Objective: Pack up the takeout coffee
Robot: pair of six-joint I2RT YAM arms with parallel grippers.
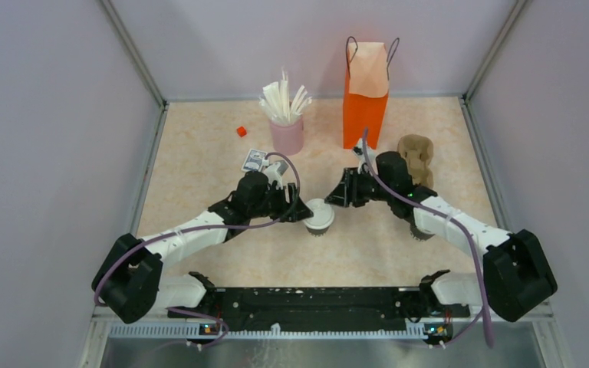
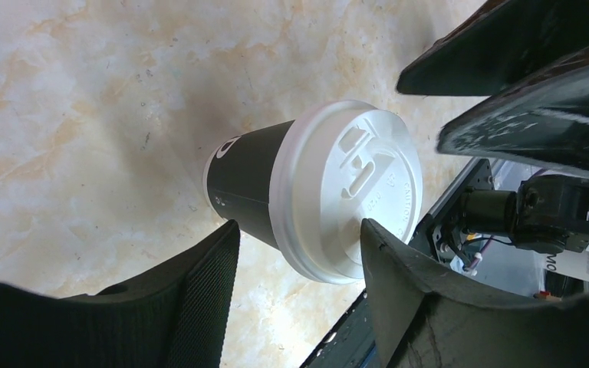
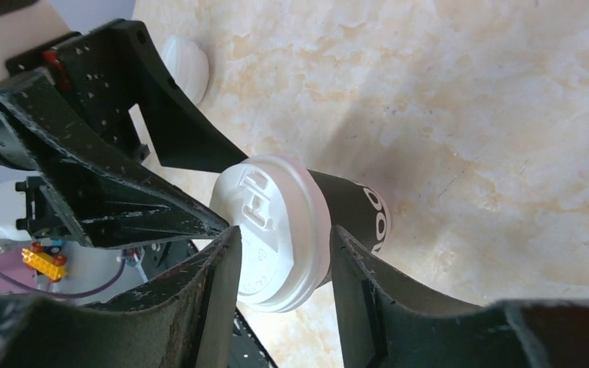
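The takeout coffee (image 1: 319, 216), a dark brown paper cup with a white lid, stands upright on the table's middle between both arms. My left gripper (image 1: 304, 213) reaches it from the left. In the left wrist view its fingertips (image 2: 234, 230) straddle the cup (image 2: 253, 184) loosely, one beside the wall and one over the lid, with table showing between. My right gripper (image 1: 336, 201) comes in from the upper right. Its fingers (image 3: 226, 253) loosely straddle the lid's rim (image 3: 276, 222), one over the lid's top and one beside the cup wall.
A tall orange paper bag (image 1: 366, 96) stands open at the back. Beside it are a pink holder of white sticks (image 1: 287, 130), a brown cardboard carrier (image 1: 416, 157), a small red block (image 1: 241, 131) and a small packet (image 1: 254, 159).
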